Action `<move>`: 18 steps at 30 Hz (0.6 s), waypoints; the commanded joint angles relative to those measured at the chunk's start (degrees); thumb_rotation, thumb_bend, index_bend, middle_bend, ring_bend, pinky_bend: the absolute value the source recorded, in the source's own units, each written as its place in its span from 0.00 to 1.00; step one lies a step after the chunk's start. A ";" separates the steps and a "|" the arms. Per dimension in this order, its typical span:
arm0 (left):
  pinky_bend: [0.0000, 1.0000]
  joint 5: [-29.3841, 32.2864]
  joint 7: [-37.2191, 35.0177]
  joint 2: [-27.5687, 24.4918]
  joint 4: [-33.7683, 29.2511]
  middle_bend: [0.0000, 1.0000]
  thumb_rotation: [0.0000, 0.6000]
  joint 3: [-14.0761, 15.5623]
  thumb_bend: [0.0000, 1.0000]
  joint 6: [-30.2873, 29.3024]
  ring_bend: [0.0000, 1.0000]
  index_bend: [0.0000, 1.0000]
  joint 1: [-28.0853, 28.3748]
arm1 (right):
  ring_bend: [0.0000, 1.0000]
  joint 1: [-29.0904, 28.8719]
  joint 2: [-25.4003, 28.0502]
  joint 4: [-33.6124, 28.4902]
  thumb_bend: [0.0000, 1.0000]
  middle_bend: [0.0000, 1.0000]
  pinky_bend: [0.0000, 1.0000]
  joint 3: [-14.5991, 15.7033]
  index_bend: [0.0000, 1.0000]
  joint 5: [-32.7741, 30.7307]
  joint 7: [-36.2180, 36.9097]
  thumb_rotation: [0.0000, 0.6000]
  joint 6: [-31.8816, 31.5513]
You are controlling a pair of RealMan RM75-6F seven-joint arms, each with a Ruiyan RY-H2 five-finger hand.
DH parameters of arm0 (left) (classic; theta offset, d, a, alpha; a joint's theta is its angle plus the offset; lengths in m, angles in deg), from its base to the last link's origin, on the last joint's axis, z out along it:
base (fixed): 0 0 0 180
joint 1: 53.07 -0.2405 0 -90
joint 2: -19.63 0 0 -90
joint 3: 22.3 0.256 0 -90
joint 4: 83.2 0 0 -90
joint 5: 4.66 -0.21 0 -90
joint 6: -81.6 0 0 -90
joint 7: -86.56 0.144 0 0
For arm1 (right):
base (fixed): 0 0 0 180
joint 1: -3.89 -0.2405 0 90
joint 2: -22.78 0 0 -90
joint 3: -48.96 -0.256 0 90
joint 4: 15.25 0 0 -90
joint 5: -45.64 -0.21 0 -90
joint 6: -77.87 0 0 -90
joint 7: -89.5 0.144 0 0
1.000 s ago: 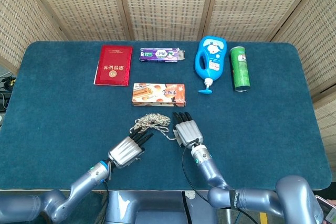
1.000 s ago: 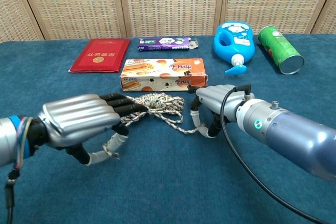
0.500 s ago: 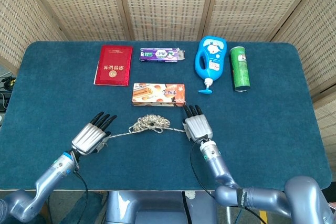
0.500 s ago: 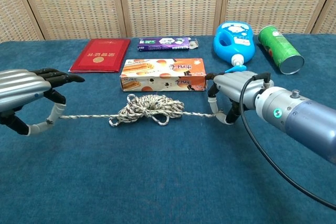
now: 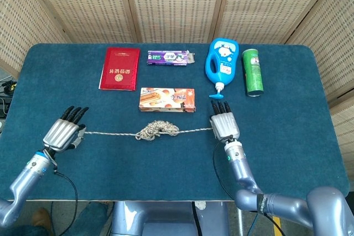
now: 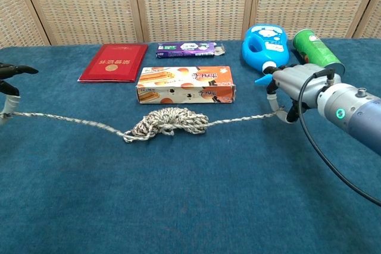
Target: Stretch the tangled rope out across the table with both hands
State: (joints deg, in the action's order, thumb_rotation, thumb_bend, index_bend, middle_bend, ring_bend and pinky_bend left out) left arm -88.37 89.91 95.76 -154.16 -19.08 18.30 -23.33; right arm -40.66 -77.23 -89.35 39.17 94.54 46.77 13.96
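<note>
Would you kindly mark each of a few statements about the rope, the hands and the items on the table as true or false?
1. The rope is fully straight, with no clump left. False: a tangled bundle sits at its middle.
2. Each hand holds one end of the rope. True: the left hand and the right hand each grip an end.
3. The biscuit box lies on top of the rope. False: it lies beyond the rope, apart from it.
4. The green can lies on its side. True.
5. The red booklet lies right of the blue bottle. False: it lies left of it.
</note>
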 commanded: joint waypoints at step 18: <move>0.00 -0.60 -7.65 1.03 7.89 0.00 1.00 -0.62 0.50 -0.18 0.00 0.79 -2.89 | 0.00 2.20 1.54 2.46 0.45 0.00 0.00 -0.95 0.64 -0.15 0.11 1.00 0.14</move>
State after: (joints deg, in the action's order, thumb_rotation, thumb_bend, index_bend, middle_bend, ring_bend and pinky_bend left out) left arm -88.92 82.28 96.74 -146.31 -19.68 18.11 -26.20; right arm -38.49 -75.68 -86.84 38.24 94.34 46.89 14.12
